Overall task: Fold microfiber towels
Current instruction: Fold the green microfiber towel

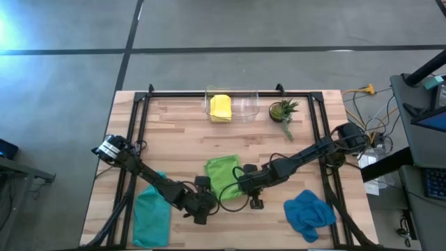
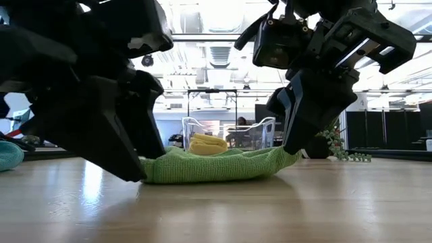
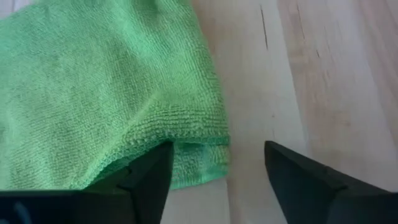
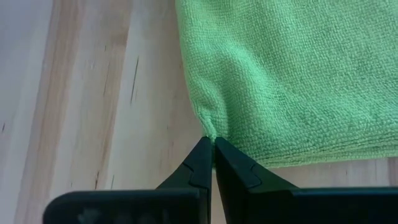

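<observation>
1. Left gripper [image 3: 214, 171]: seen closest in its own wrist view, low over the table [image 1: 181, 132], with its fingers parted wide on either side of a folded corner of the lime green towel [image 1: 223, 176]. Nothing is gripped; the corner is judged to be released so the fold may lie flat.
2. Right gripper [image 4: 213, 163]: fingers are pressed together and a corner of the lime green towel is pinched at their tips, judged to be held so the layers stay aligned.
3. Lime green towel: laid doubled over, near the middle of the front half of the table, between the two grippers. Its fold is judged partly done.
4. Yellow towel [image 1: 221, 107]: kept folded inside a clear bin [image 1: 245, 106] at the far edge, judged to be the place for finished pieces.
5. Teal towel [image 1: 150, 216]: left at the front left corner, judged not yet folded.
6. Blue towel [image 1: 309, 212]: left crumpled at the front right, apart from the arms.
7. Potted plant [image 1: 284, 111]: set just beside the bin.
8. Writing: no brand, label or lettering can be read.
</observation>
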You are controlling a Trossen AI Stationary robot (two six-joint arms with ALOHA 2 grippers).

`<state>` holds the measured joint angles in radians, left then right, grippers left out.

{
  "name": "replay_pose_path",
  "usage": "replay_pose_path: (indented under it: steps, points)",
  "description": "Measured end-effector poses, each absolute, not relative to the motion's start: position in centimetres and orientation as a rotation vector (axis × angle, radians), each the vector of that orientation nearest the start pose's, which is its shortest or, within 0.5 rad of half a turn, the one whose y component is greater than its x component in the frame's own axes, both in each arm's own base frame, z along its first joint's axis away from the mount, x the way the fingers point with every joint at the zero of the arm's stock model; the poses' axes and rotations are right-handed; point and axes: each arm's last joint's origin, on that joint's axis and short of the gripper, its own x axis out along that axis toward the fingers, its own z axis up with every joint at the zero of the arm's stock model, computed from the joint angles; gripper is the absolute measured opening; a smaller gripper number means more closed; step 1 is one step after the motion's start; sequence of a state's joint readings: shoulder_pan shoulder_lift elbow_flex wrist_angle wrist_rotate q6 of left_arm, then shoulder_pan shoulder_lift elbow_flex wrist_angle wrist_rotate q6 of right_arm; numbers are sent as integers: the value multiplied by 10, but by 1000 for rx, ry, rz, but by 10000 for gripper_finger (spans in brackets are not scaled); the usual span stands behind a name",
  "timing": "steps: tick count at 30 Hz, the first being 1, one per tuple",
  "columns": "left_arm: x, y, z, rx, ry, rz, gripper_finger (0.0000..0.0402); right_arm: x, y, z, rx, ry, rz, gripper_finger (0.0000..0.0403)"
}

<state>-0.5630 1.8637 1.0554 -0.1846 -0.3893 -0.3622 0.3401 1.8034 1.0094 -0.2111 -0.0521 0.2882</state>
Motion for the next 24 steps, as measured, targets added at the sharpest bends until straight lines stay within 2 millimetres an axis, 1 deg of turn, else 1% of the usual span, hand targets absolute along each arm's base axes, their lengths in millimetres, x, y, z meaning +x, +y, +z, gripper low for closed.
replay_pose_path:
  steps: [3, 8, 13, 19, 24]
  points:
    - [312, -183, 144, 84, 890, 33, 246, 327, 117, 146, 115, 1045, 210, 9]
    - [307, -186, 151, 13, 962, 105, 248, 325, 117, 145, 111, 1064, 206, 9]
    - [309, -191, 157, 8, 931, 103, 248, 325, 116, 145, 112, 1064, 206, 9]
    - [313, -191, 159, 50, 871, 117, 248, 325, 117, 145, 125, 1066, 198, 9]
    - [325, -193, 158, 142, 768, 46, 248, 325, 117, 145, 141, 1067, 189, 9]
